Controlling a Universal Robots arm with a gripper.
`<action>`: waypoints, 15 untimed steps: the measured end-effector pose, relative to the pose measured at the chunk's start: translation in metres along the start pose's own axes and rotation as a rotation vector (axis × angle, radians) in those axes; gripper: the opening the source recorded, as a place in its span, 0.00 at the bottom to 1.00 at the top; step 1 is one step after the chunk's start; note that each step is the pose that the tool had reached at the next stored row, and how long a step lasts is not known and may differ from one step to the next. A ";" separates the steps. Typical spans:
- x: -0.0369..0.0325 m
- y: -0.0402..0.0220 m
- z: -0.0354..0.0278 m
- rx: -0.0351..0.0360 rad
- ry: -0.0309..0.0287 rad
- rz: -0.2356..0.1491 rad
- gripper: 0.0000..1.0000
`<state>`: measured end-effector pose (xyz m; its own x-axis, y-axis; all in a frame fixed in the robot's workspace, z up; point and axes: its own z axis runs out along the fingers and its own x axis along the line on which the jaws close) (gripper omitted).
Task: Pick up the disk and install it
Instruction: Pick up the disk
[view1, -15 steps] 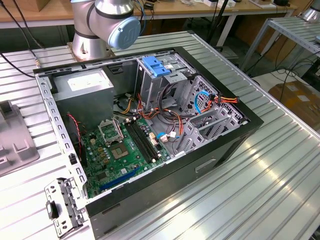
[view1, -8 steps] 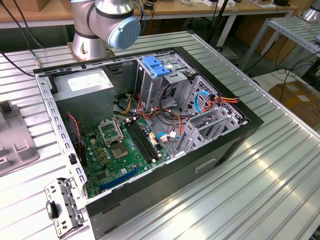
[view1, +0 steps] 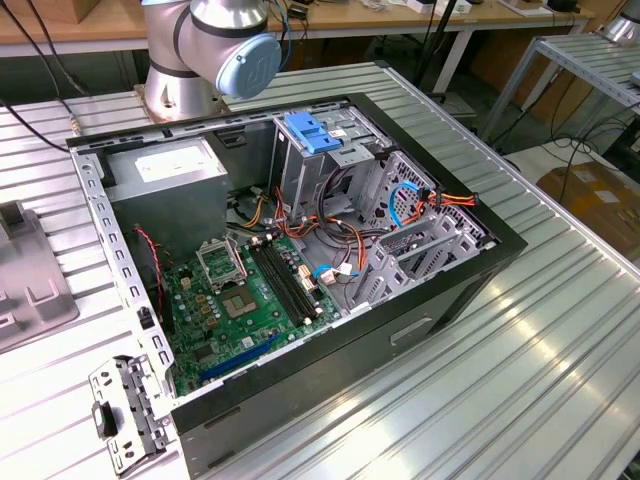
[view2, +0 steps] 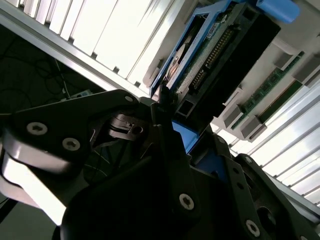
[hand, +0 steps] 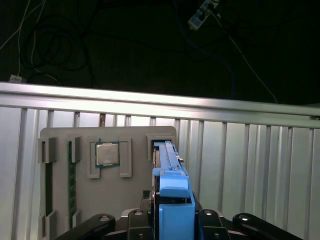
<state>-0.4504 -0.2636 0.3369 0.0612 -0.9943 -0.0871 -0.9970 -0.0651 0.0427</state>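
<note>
The disk (hand: 169, 165), on edge at a slot of the grey tray (hand: 115, 200), is pinched across its broad faces by the tool (hand: 172, 220), apparently to stay square.

disk (hand: 167, 157) | blue rails | on edge | at grey holder (hand: 125, 200) slot

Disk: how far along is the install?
Nothing looks finished yet. In hand: the gripper is at the disk, which stands on edge in the grey tray beside a processor chip. Left: the lift and the install into the open computer case.
</note>
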 end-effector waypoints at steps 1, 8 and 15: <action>0.0000 0.0000 -0.0005 -0.0001 0.0000 0.000 0.37; -0.0004 0.0002 -0.0050 -0.0001 -0.0003 0.000 0.37; -0.0008 0.0004 -0.0091 0.0001 -0.0007 0.000 0.37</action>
<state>-0.4504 -0.2637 0.3460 0.0611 -0.9943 -0.0878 -0.9970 -0.0651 0.0427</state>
